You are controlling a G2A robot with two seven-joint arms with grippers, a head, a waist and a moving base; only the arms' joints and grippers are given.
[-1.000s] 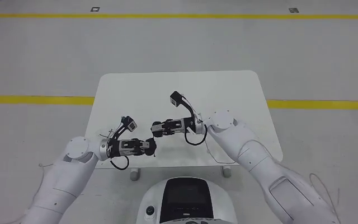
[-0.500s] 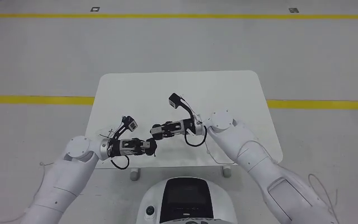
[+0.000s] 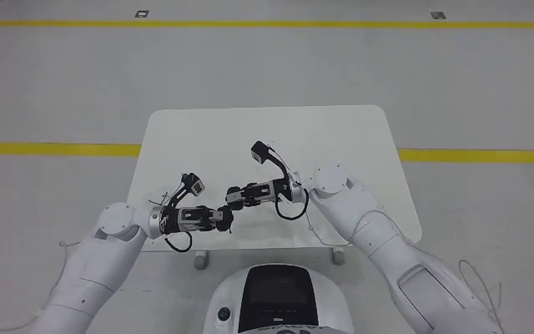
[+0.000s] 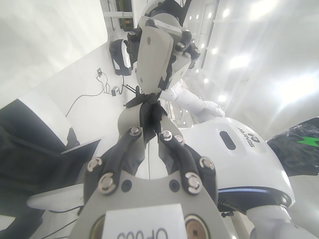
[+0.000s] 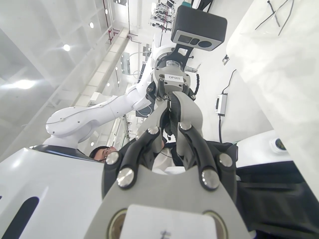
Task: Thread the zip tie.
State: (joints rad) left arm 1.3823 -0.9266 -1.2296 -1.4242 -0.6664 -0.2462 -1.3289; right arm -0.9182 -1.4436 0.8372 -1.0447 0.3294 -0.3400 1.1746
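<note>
Over the table (image 3: 334,138), the far half and the right side leave passing room. Above the near edge, the left gripper (image 3: 227,217) and right gripper (image 3: 232,199) meet tip to tip, both pinching the zip tie (image 4: 149,115). Spare zip ties (image 5: 274,13) lie by the near left corner.

Left gripper (image 3: 224,219) hangs beside right gripper (image 3: 231,199), over table (image 3: 250,134).

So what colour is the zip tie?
Black; the zip tie shows best in the left wrist view.

Zip tie (image 4: 149,115) between left hand (image 3: 227,219) and right hand (image 3: 230,199) (over table's (image 3: 334,142) near edge).
</note>
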